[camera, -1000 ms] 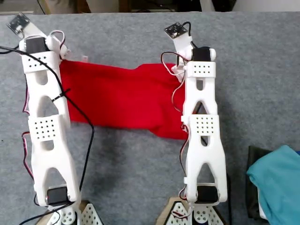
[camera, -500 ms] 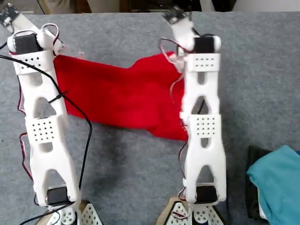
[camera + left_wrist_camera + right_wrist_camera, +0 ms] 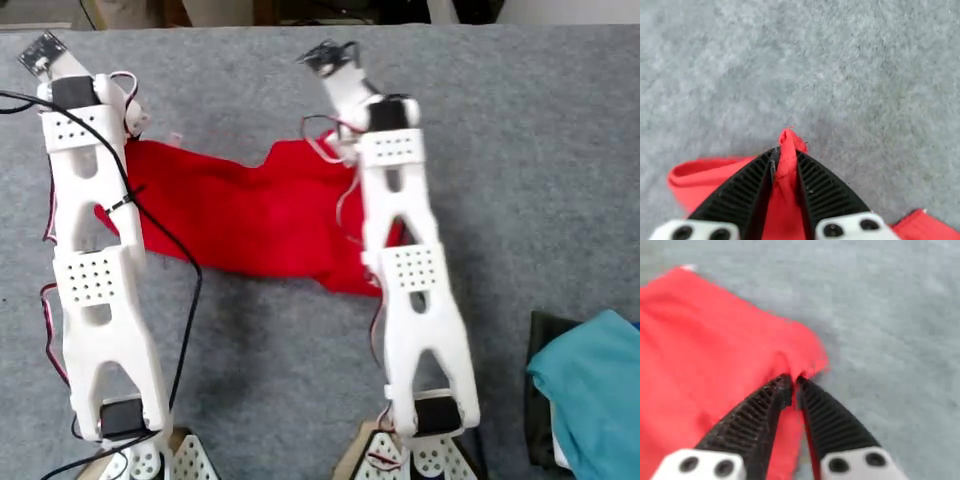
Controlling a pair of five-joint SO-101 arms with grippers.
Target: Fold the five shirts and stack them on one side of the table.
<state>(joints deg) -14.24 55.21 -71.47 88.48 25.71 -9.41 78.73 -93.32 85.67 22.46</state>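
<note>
A red shirt (image 3: 240, 210) lies as a long folded band across the grey table between the two arms. My left gripper (image 3: 786, 152) is shut on a pinched corner of the red shirt (image 3: 787, 145) at the band's far left end; in the high view that arm's wrist sits at the upper left (image 3: 75, 95). My right gripper (image 3: 792, 382) is shut on the red shirt's edge (image 3: 715, 340) at the far right end, its wrist leaning inward over the cloth (image 3: 365, 110).
A teal shirt (image 3: 590, 390) lies on a dark garment (image 3: 540, 390) at the table's right front edge. Grey felt table (image 3: 540, 150) stretches to the right of the arms and in front of the red band.
The right arm has swung left, carrying its held end of the red shirt inward and bunching the cloth. The left arm shifted slightly toward the near side with its corner.
</note>
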